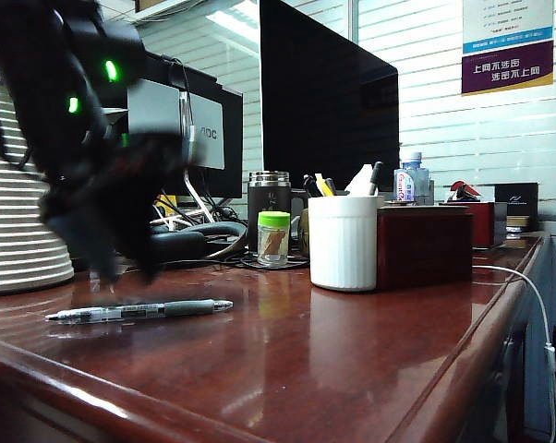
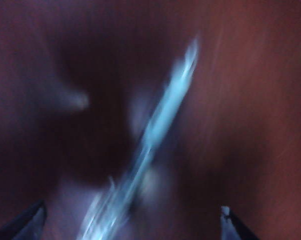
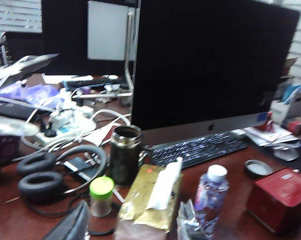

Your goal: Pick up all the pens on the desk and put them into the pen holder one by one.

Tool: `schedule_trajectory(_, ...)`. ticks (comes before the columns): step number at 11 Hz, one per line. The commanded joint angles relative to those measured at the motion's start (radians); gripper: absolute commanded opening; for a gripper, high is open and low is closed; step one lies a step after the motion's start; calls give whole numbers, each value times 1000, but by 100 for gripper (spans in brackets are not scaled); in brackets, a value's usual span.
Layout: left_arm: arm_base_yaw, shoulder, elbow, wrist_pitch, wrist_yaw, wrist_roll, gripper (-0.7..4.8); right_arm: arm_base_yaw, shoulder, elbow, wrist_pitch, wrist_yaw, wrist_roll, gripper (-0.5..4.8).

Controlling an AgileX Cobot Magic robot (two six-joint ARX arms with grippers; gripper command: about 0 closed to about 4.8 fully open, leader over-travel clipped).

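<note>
Glossy desk (image 1: 352, 369) left your light, stiff, slippery pen (image 1: 139, 312) rolling-prone: left gripper (image 2: 130, 220), fingers wide apart, hung over its mid-barrel, your best hold; right gripper (image 3: 130, 225) stood far back, fingers apart on nothing.

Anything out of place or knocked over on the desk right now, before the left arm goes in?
Nothing spilled or tipped. One clear pen lies flat on the desk, left of the white pen holder, which stands upright. The left gripper, jaws open, hovers above that pen. The right gripper is held high, facing the clutter behind the holder.
</note>
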Motion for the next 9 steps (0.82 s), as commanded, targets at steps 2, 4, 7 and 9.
schedule_trajectory(2, -2, 10, 1, -21, -5, 79, 479, -1, -9, 2, -16, 2, -5, 235)
schedule_trajectory(4, -2, 11, 1, 16, 2, 79, 479, -1, -9, -4, -26, 2, -5, 235)
schedule_trajectory(7, -32, 24, 1, 61, 21, 79, 479, -1, -9, -12, -32, 2, -5, 235)
schedule_trajectory(9, -64, 50, 2, 65, 19, 79, 479, -1, -9, -12, -32, 2, -5, 235)
